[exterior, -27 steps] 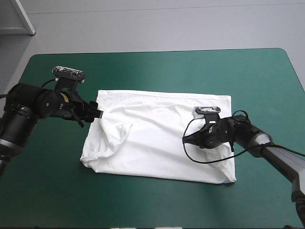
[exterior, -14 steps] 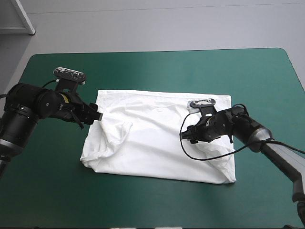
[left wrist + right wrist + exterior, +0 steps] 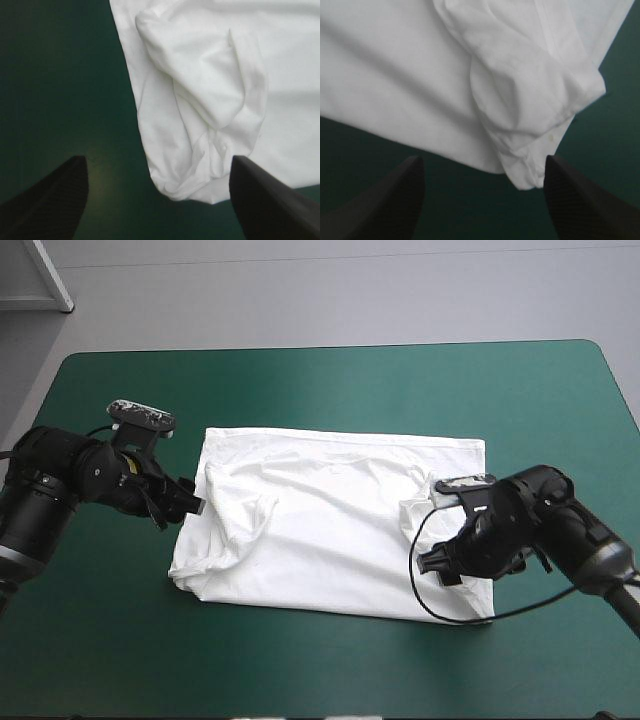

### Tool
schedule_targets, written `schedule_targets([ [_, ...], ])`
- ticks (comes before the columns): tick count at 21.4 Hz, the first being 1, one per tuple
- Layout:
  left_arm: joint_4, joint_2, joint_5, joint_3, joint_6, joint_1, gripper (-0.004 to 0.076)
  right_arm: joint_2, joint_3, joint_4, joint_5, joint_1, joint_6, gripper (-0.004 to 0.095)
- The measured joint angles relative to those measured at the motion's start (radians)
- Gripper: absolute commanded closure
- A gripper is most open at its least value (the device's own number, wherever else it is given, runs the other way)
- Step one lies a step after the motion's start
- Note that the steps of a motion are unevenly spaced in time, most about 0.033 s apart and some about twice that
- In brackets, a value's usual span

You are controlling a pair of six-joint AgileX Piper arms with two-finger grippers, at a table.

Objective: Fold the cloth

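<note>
the shirt point(image 3: 330, 530) lay spread flat at the middle of the teal-green counter point(image 3: 330, 390). it was plain white, folded into a rough rectangle with its long sides running left to right. its far edge was straight and its near edge slanted a little. soft creases crossed the far half, and the surface toward the near edge was smoother.

near the shirt's left edge a sleeve point(image 3: 200, 85) was tucked inward over the body, making a rounded, puffy flap with a hemmed rim. below it the cloth bunched into a wrinkled, blunt corner. near the right edge the other sleeve point(image 3: 520, 100) was folded in the same way. its hemmed end reached past the body's near edge as a small, squared tab.

the left gripper point(image 3: 198, 505) hung high just beside the shirt's left edge. it was wide, with its black fingers point(image 3: 55, 195) well apart over bare cover, and the bunched near-left corner lay ahead of it between them.

the right gripper point(image 3: 432, 565) hung over the shirt's near-right part. it too was wide, with its fingers point(image 3: 385, 200) apart over cover, and the sleeve tab lay ahead of it between them. neither gripper held any cloth.
</note>
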Motion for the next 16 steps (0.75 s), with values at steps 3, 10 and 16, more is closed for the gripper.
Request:
schedule_targets([
  [3,0.000,-0.021,-0.001,0.119,0.000,0.000,0.0157,-0.086,0.076,0.000,0.016,0.000,0.022,0.0261],
  [10,-0.035,-0.010,-0.176,0.437,-0.041,0.000,0.0157,-0.193,0.177,-0.001,0.018,0.000,0.029,0.0261],
  [16,-0.061,0.163,-0.337,0.536,-0.038,0.000,0.0214,-0.201,0.197,0.000,0.010,0.000,0.032,0.0262],
])
